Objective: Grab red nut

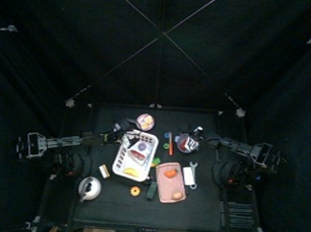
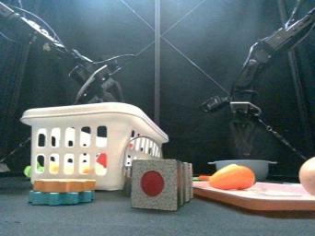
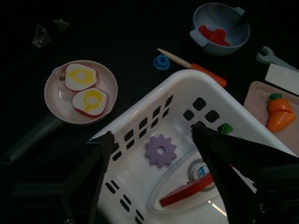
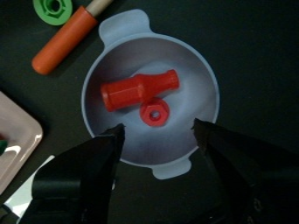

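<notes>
The red nut (image 4: 156, 113) is a small ring lying in a grey bowl (image 4: 193, 61), right beside a red toy bottle. My right gripper (image 4: 163, 164) hangs open just above the bowl, its jaws on either side of the bowl's near rim, empty. In the top view the bowl (image 1: 185, 143) sits right of centre under the right gripper (image 1: 183, 144). My left gripper (image 3: 158, 175) is open and empty above the white basket (image 3: 140, 118). The bowl with red parts also shows in the left wrist view (image 3: 219, 26).
The basket (image 1: 134, 157) holds a purple gear (image 3: 160, 150) and a red piece. A pink frying pan stands beyond it. A cutting board (image 1: 169, 181) carries a carrot (image 3: 278, 112). An orange-handled tool (image 4: 73, 39) and a green ring (image 4: 52, 9) lie by the bowl. A metal pot (image 1: 89, 188) is front left.
</notes>
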Controlling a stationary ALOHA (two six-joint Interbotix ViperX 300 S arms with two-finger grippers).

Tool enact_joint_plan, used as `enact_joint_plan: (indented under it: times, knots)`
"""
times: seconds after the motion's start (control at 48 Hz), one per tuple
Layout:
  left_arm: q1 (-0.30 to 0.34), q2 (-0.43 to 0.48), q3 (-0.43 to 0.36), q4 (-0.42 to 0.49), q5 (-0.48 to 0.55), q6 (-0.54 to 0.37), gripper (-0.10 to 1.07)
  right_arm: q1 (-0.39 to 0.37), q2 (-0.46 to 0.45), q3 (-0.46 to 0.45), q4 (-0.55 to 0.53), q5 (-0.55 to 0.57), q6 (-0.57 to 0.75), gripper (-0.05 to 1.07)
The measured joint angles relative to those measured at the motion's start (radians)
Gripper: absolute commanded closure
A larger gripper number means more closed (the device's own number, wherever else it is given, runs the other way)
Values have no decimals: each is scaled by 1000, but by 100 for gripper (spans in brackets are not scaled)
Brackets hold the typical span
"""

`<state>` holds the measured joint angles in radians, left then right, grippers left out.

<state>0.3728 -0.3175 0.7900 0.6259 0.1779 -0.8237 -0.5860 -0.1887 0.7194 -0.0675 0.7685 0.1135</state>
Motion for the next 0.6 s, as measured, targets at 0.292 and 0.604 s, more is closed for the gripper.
enact_joint_plan:
  times: [0.292,0.604]
  knots:
    - [5,0,12,-9,0,0,-5,2,78,5,-11,-37,-5,8]
    - [9,0,25,-9,0,2,-5,2,121,5,-12,-46,-15,8]
